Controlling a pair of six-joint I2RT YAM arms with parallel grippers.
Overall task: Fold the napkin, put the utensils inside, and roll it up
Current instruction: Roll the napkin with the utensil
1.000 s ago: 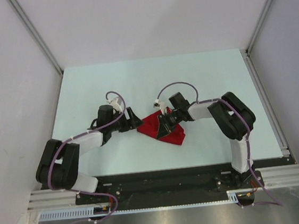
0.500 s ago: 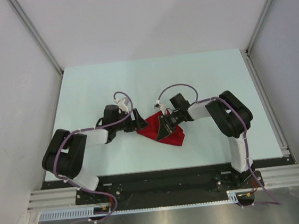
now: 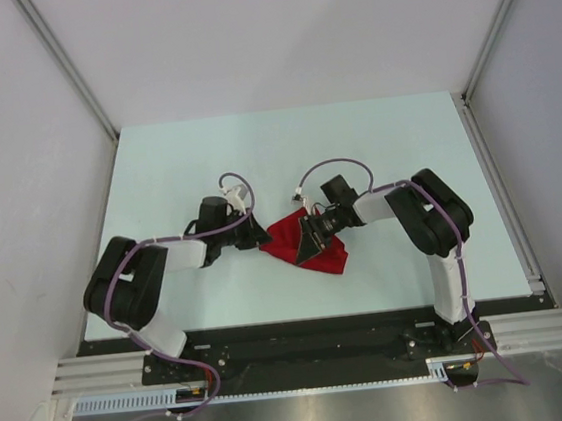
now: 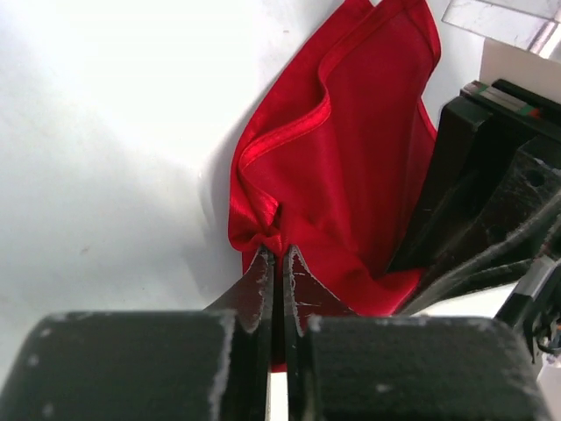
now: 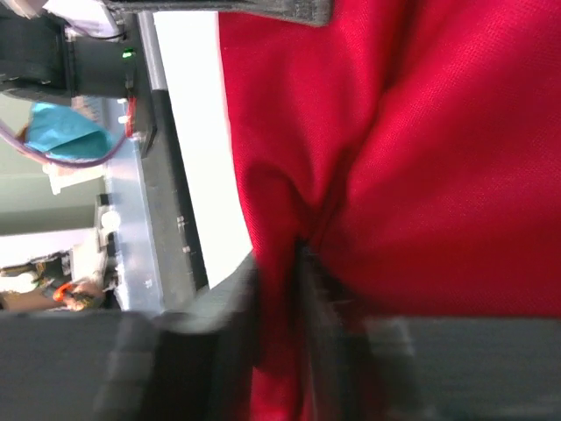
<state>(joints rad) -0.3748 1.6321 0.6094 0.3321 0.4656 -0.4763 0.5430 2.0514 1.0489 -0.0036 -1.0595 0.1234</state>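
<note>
The red napkin (image 3: 334,256) lies crumpled on the pale table, between my two grippers. My left gripper (image 3: 258,237) is at its left edge. In the left wrist view that gripper (image 4: 277,252) is shut, and a bunched bit of the napkin's (image 4: 351,167) hem is pinched at its tips. My right gripper (image 3: 310,240) bears down on the cloth from the right. In the right wrist view the napkin (image 5: 438,132) fills most of the frame. A fold of it runs down between the blurred fingers of the right gripper (image 5: 280,254). The utensils are out of view.
The pale green table (image 3: 155,163) is bounded by white walls with aluminium posts at the back corners. A black base rail (image 3: 304,334) runs along the near edge. The right gripper's black body (image 4: 491,193) stands close beside the left gripper's tips.
My left gripper slid right to the napkin's left edge, then went from open to shut on the hem. The right arm has barely moved.
</note>
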